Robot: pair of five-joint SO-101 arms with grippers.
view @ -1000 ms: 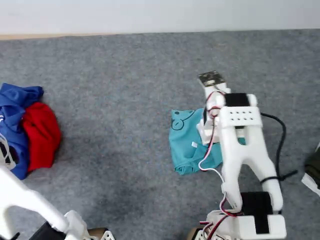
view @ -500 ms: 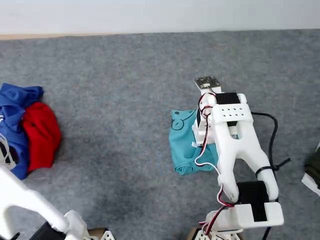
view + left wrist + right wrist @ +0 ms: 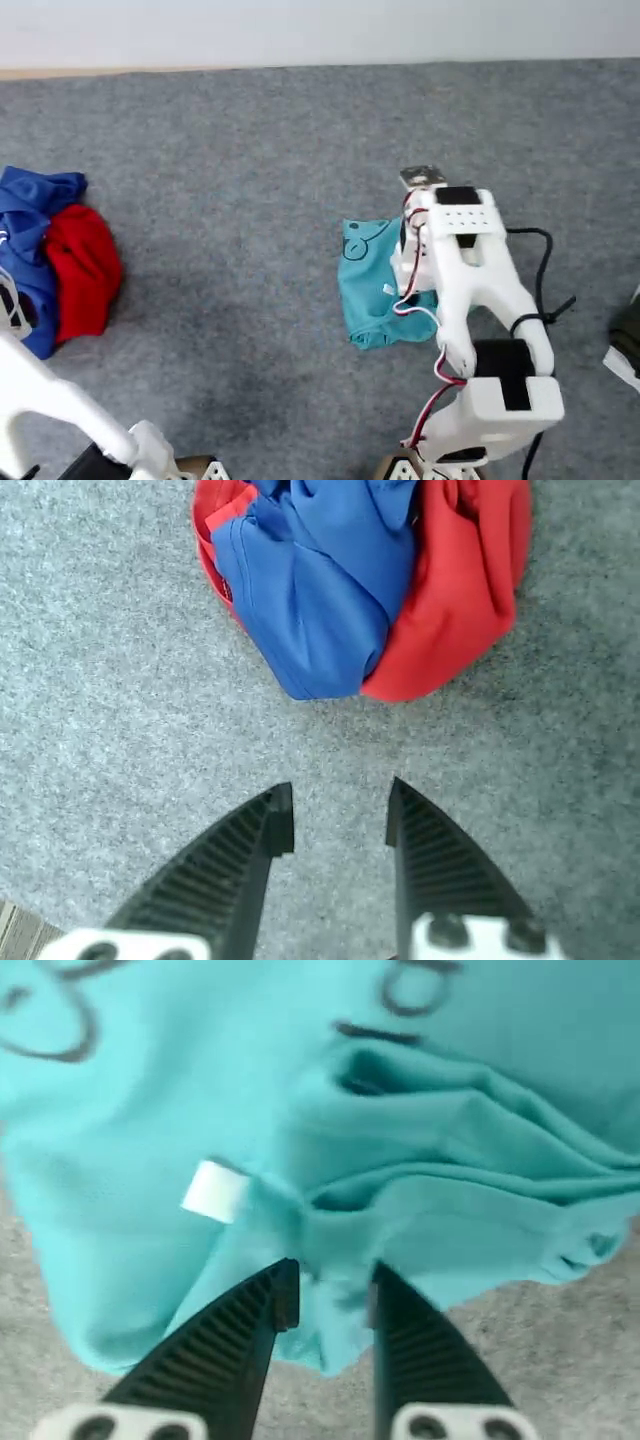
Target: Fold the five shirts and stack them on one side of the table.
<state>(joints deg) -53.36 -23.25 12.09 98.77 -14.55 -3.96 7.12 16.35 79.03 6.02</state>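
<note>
High view first: the teal shirt [image 3: 372,292] sits half bunched a bit off centre toward 4 o'clock on the grey counter [image 3: 230,170], with the right arm [image 3: 470,275] stretched right over it. A blue shirt [image 3: 30,215] and a red shirt [image 3: 88,262] are heaped touching each other at the 9 o'clock edge, and something dark [image 3: 630,340] pokes in at 3 o'clock, can't tell what. Left wrist view: the left hand [image 3: 340,815] hovers with a modest gap and nothing in it, above bare counter just short of the blue and red heap. Right wrist view: the right hand [image 3: 328,1282] is narrowly parted, tips down by the rumpled hem of the teal shirt near its white label [image 3: 214,1191]. I can't say if it's pinching any cloth yet. My take: this stuff is light, limp and a bit slidey on that fuzzy surface, so grab a hem or corner, not the middle, or it'll just bunch up more. Plenty of open room from 10 through 1 o'clock for spreading it flat. I'd watch the 9 o'clock edge, since that heap is partly out of view.
</note>
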